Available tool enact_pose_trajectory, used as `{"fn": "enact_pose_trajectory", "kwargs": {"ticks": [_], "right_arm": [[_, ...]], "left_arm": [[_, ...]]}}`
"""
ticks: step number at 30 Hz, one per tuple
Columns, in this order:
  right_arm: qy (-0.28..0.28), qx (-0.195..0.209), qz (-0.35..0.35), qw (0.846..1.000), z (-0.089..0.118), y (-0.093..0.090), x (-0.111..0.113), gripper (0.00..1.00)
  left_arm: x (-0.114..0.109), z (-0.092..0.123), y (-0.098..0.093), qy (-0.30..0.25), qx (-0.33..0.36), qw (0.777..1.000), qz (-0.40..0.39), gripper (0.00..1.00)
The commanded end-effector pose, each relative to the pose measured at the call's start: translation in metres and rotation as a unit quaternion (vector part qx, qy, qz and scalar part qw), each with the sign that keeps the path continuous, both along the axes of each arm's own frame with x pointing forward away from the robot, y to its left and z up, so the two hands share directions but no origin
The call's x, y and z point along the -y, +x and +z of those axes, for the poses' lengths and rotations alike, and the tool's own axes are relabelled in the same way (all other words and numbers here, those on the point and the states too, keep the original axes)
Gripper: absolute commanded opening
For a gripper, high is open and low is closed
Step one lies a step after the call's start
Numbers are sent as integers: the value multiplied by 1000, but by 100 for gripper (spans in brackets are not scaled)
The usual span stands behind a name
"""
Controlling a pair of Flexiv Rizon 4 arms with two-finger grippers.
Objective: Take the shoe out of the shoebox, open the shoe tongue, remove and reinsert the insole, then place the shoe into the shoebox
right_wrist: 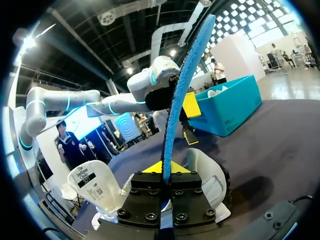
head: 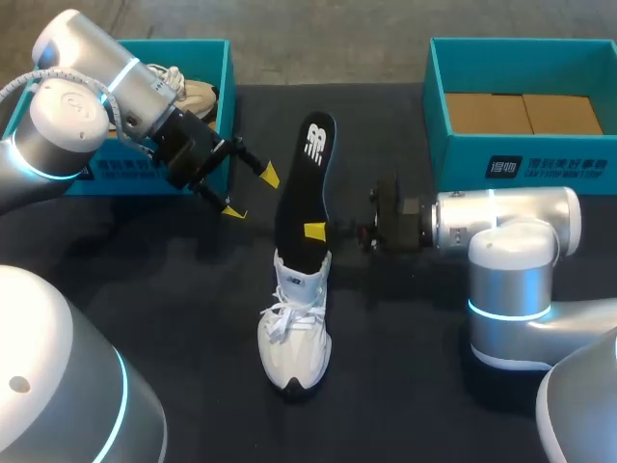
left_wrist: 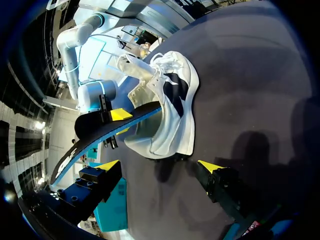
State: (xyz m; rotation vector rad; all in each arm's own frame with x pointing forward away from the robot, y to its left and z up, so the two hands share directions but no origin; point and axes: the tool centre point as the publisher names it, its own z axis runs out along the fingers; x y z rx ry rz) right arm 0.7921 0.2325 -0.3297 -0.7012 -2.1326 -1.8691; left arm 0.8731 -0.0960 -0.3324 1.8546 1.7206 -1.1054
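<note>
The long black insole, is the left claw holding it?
No, the left claw hangs open and empty; the right claw pinches the long black insole.

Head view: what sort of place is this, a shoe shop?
Probably a robot test bench: the right hand pinches a black insole sticking out of a white sneaker on a dark table, the left hand is open nearby, and the teal left shoebox and right shoebox sit behind.

Silver arms [head: 58, 125] [head: 511, 231]; cyan light rings [head: 482, 307]; black claws [head: 253, 194] [head: 315, 231] (yellow tips [head: 270, 176])
</note>
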Motion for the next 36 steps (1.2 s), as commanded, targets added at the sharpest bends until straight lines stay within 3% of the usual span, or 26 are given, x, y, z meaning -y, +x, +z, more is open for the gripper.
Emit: {"fn": "enact_pose_trajectory", "kwargs": {"ticks": [1, 17, 36], "right_arm": [[-3, 0, 5, 1000, -2, 0, -2, 0], [-1, -11, 13, 1000, -11, -4, -7, 0], [2, -33, 16, 999, -28, -24, -8, 0]], "left_arm": [[0, 0, 0, 1, 0, 1000, 0, 100], [0, 0, 0, 1, 0, 1000, 0, 100], [0, 0, 0, 1, 0, 1000, 0, 100]]}}
